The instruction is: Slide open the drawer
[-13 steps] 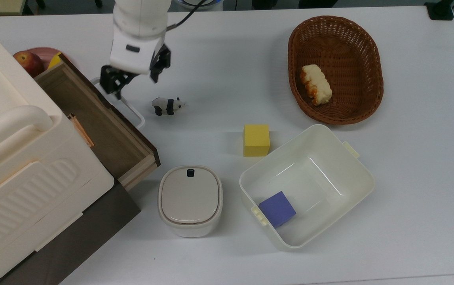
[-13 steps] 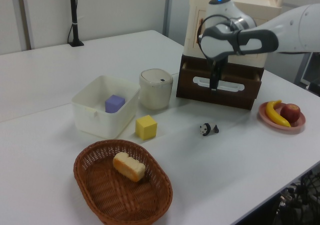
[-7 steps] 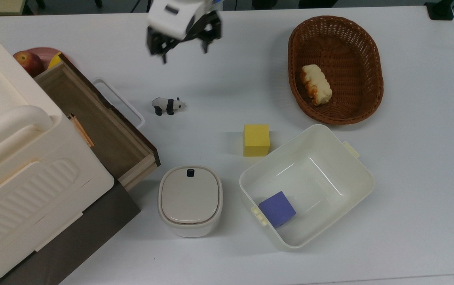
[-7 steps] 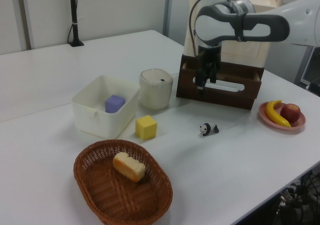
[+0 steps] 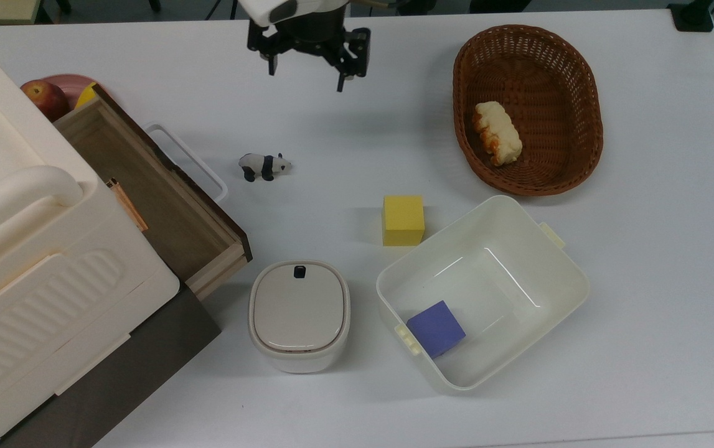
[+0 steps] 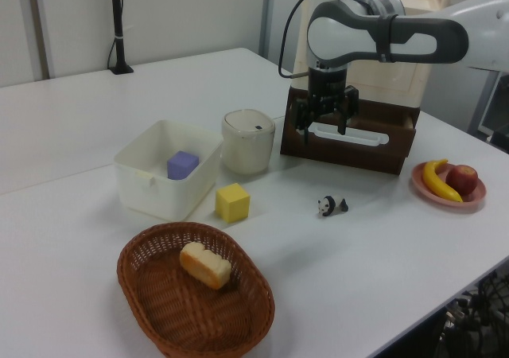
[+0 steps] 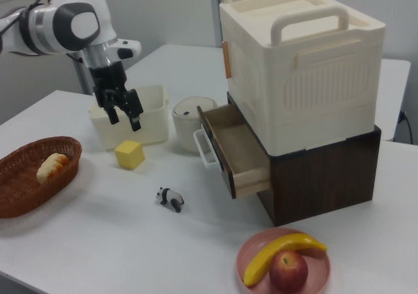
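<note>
The drawer (image 5: 145,186) stands pulled out of the dark base under the cream cabinet, its light-brown inside bare. Its white loop handle (image 5: 190,160) juts from the dark front panel. In the left view the drawer front (image 6: 374,151) faces the table, and in the right view the drawer (image 7: 236,151) sticks out toward the right view's left. My gripper (image 5: 307,70) hangs open in the air, apart from the handle, up and to the top view's right of it. It holds nothing. The gripper (image 6: 323,123) shows in front of the drawer in the left view, and the gripper (image 7: 125,119) shows against the white tub in the right view.
A toy panda (image 5: 263,166) lies near the handle. A yellow cube (image 5: 403,219), a lidded cream pot (image 5: 299,314) and a white tub (image 5: 556,274) with a purple cube (image 5: 436,328) sit mid-table. A wicker basket (image 5: 574,74) holds bread. A fruit plate (image 7: 248,255) sits beside the cabinet.
My gripper left the drawer handle, rose and swung to the top view's upper right, turning as it went. The drawer stayed pulled out as it was.
</note>
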Controlling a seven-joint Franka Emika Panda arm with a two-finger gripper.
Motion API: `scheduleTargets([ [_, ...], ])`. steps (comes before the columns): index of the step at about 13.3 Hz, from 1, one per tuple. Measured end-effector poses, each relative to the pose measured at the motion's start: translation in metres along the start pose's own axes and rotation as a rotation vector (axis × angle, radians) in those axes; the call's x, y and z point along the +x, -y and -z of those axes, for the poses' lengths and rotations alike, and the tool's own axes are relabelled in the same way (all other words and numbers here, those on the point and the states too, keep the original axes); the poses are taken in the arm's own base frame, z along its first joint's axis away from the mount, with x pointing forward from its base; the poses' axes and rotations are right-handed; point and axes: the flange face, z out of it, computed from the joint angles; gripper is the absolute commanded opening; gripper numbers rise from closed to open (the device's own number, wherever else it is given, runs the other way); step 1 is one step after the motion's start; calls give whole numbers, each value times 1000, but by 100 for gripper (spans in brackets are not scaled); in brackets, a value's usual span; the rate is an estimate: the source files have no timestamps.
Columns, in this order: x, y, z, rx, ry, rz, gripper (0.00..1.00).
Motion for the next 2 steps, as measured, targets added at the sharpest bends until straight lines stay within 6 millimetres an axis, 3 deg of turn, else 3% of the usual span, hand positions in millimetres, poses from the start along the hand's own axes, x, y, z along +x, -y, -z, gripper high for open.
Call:
scheduleTargets([
  [2,6,-16,3,5,-8,-34,100],
])
